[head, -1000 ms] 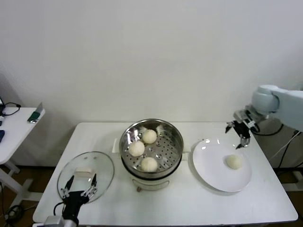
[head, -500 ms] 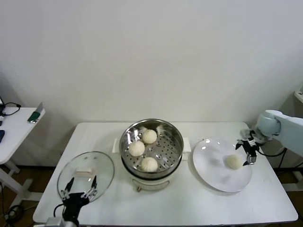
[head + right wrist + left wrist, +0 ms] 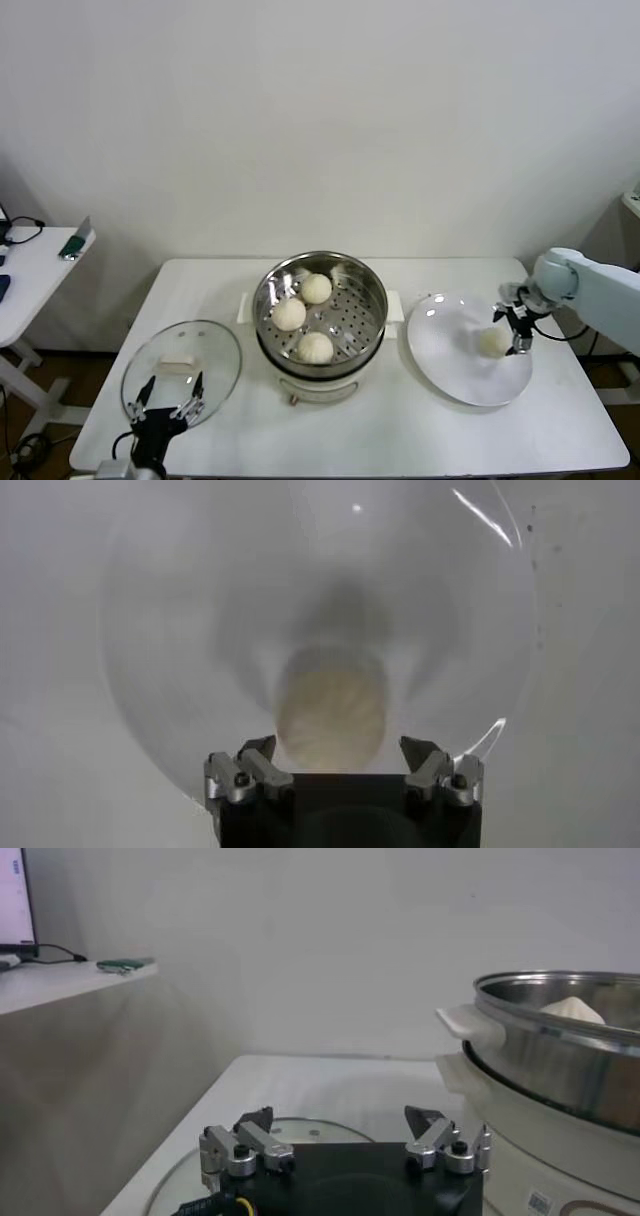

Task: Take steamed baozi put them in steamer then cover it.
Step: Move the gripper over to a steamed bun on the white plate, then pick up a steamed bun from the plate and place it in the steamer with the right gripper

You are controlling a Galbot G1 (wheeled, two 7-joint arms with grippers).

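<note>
The shiny steamer (image 3: 320,305) stands at the table's middle with three cream-white baozi (image 3: 315,347) on its perforated tray. A fourth baozi (image 3: 493,341) lies on the white plate (image 3: 450,355) to the right. My right gripper (image 3: 510,327) is open, right beside this baozi at its right side. In the right wrist view the baozi (image 3: 331,715) lies between my open right gripper's (image 3: 338,752) fingers, just ahead of them. My left gripper (image 3: 167,397) is open over the near edge of the glass lid (image 3: 182,368) at the front left. The left wrist view shows the open left gripper (image 3: 341,1118).
The steamer's rim and white handle (image 3: 470,1023) show beside my left gripper. A second white table (image 3: 30,270) with small items stands at the far left. A white wall is behind the table.
My right gripper has come down and slightly rightward from above the plate, and now sits right beside the baozi on the plate. The left arm has not moved.
</note>
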